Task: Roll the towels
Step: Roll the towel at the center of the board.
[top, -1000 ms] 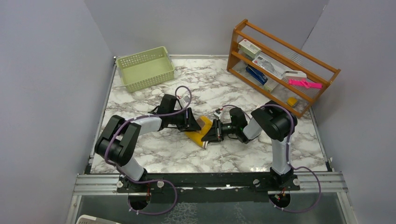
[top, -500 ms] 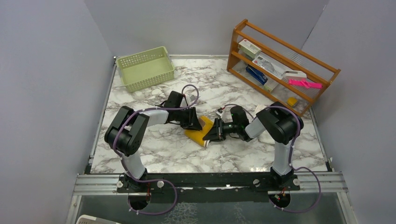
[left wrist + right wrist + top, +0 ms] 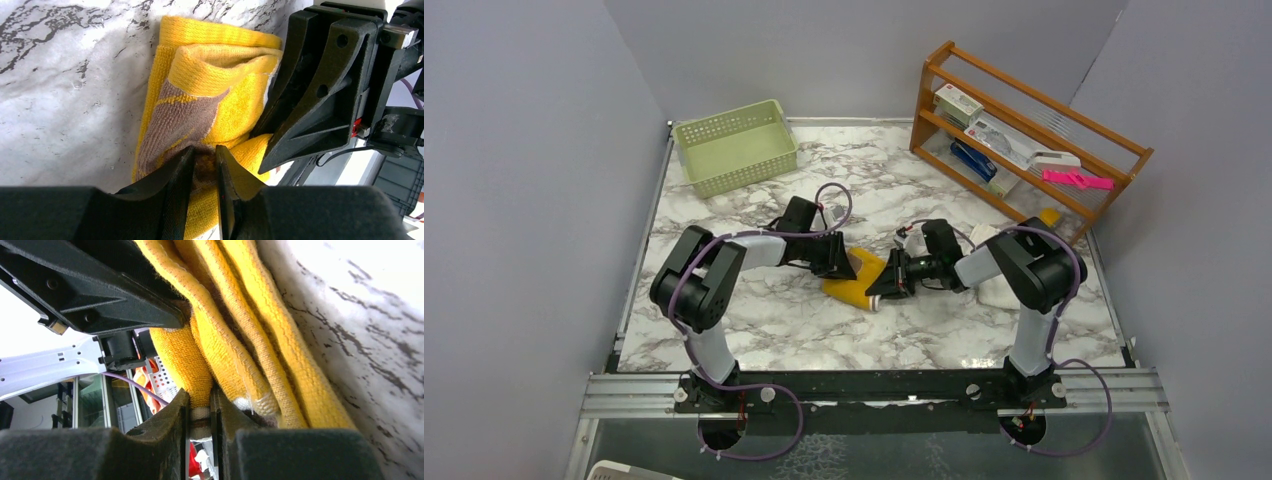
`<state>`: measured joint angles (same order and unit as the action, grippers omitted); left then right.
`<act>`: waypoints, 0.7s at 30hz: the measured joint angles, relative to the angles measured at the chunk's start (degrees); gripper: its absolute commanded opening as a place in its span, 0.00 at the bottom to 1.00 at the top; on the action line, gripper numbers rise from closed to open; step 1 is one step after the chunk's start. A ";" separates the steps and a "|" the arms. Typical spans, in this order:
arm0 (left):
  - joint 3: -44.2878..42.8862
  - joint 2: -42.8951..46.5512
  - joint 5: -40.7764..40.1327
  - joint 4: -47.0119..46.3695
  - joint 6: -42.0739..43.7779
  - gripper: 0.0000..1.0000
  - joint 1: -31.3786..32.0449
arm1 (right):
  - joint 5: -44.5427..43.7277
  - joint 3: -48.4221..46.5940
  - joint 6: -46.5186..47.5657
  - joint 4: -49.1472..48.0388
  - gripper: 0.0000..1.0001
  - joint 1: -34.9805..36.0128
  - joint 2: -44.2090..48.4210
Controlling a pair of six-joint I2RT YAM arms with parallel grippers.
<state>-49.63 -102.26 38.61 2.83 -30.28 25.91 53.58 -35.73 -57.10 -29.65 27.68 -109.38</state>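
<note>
A mustard-yellow towel (image 3: 854, 284), partly rolled, lies at the table's middle between both grippers. In the left wrist view the towel (image 3: 210, 80) shows a tan reverse flap, and my left gripper (image 3: 205, 152) has its jaws closed narrowly on a fold of tan and yellow cloth. My right gripper (image 3: 200, 407) is shut on the towel's (image 3: 235, 340) end, pinching a yellow layer with white edging. From above, the left gripper (image 3: 842, 264) meets the roll from the left and the right gripper (image 3: 882, 287) from the right. Each gripper hides part of the roll.
A green basket (image 3: 736, 147) stands at the back left. A wooden rack (image 3: 1024, 140) holding boxes and small items stands at the back right. Grey walls close three sides of the marble table (image 3: 774, 330).
The left jaws have narrowed onto the towel's fold. The right gripper and the towel have shifted slightly right and back.
</note>
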 measured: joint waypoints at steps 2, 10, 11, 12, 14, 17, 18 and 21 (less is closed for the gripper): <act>0.63 0.42 -0.07 -0.81 0.00 0.28 0.00 | 0.20 -0.92 0.94 2.19 0.01 -0.15 0.00; 0.90 3.02 -2.05 1.51 0.09 0.36 -0.02 | 1.44 -2.80 2.73 7.26 0.01 -1.03 -0.68; 0.92 4.20 -2.89 2.64 0.24 0.38 -0.17 | 1.62 -2.80 2.78 7.48 0.01 -1.14 -0.74; 0.92 5.57 -3.72 3.80 0.48 0.40 -0.46 | 1.81 -2.80 2.84 7.69 0.01 -1.29 -0.81; 0.96 9.53 -6.03 5.88 0.83 0.41 -1.60 | 2.34 -2.78 2.99 8.15 0.01 -1.64 -0.96; 1.62 16.11 -7.30 5.95 1.07 0.37 -3.45 | 2.84 -2.80 3.61 8.55 0.01 -1.95 -1.05; 2.08 17.70 -7.02 5.29 0.94 0.34 -3.78 | 2.91 -2.82 3.76 8.59 0.01 -1.99 -1.09; 5.22 21.84 -3.93 0.76 -0.83 0.28 -3.65 | 3.10 -3.37 4.20 9.55 0.01 -2.03 -1.18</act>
<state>-44.40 -80.42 34.68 3.60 -31.11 22.26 56.69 -39.09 -52.90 -20.10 25.65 -110.56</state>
